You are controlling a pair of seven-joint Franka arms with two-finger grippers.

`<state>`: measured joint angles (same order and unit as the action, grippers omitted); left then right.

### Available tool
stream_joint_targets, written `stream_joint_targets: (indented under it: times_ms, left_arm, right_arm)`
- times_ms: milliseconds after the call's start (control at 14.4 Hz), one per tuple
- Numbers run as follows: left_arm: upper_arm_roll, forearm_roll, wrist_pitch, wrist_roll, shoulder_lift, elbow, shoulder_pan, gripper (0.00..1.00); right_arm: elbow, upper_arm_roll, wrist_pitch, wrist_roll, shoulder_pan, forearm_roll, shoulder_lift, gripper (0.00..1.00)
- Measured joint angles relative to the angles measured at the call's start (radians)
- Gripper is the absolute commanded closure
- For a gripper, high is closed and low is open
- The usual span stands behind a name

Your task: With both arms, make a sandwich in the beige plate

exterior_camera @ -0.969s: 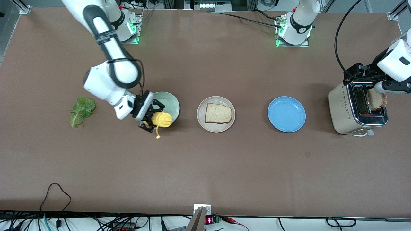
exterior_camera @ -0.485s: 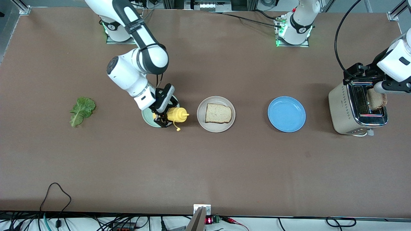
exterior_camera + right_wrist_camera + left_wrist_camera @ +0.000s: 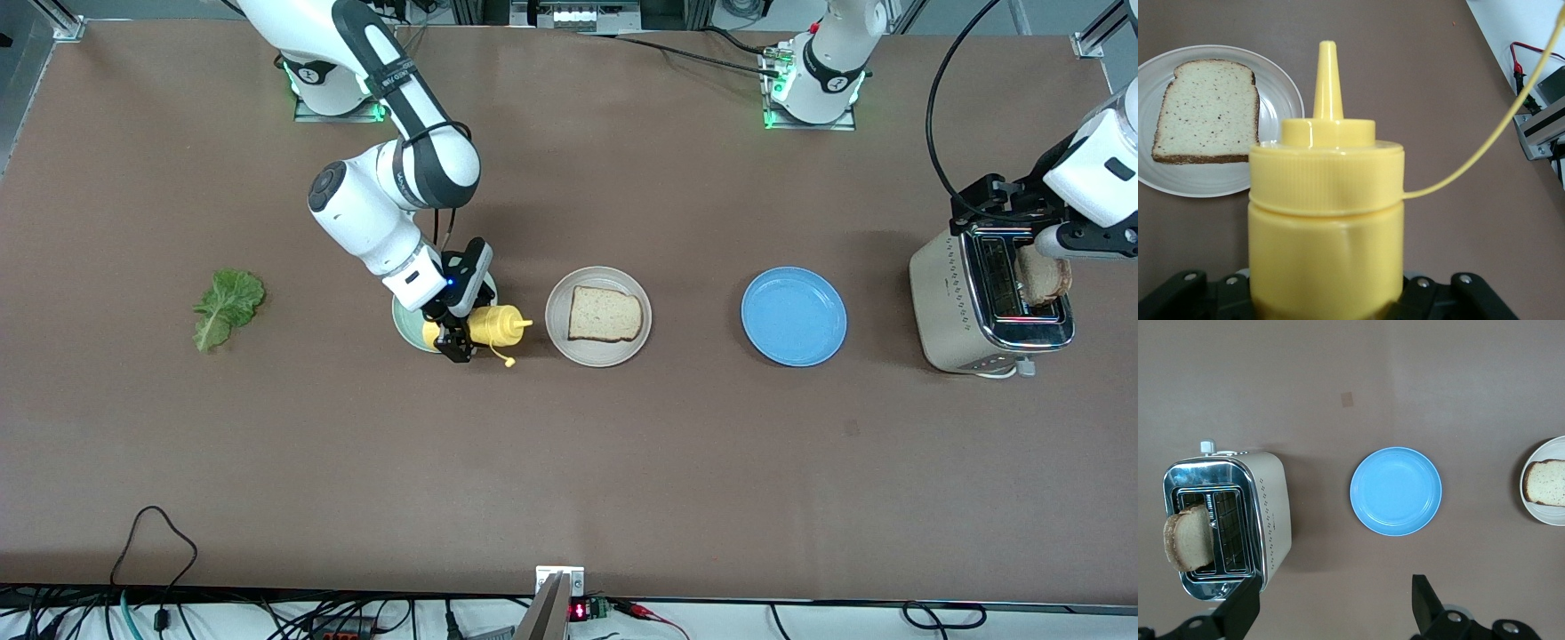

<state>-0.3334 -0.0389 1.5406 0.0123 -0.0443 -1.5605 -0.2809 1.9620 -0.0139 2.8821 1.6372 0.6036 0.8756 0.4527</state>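
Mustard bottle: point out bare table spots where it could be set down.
Free: the gap between the beige plate and the blue plate, and the wide strip nearer the front camera. Crowded: where the right hand holds the mustard bottle over the mint plate; the left hand hangs above the toaster.

A yellow mustard squeeze bottle is over a pale mint-green plate. The beige plate beside it carries a tan, brown-crusted, speckled bread slice. A plain blue plate, a cream-and-chrome dotted toaster, a green lettuce leaf and the brown tabletop.
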Motion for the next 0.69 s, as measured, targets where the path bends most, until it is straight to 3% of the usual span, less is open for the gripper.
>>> stream_joint_targets:
  times_ms: [277, 692]
  left_arm:
    - [0.000, 0.000, -0.001, 0.000, 0.000, 0.000, 0.000, 0.00]
    - [0.000, 0.000, -0.004, 0.000, 0.000, 0.000, 0.000, 0.00]
  right_arm:
    - [-0.039, -0.020, -0.087, -0.115, 0.001, -0.178, 0.000, 0.61]
    - [-0.163, -0.043, -0.296, -0.501, 0.007, -0.640, 0.000, 0.61]
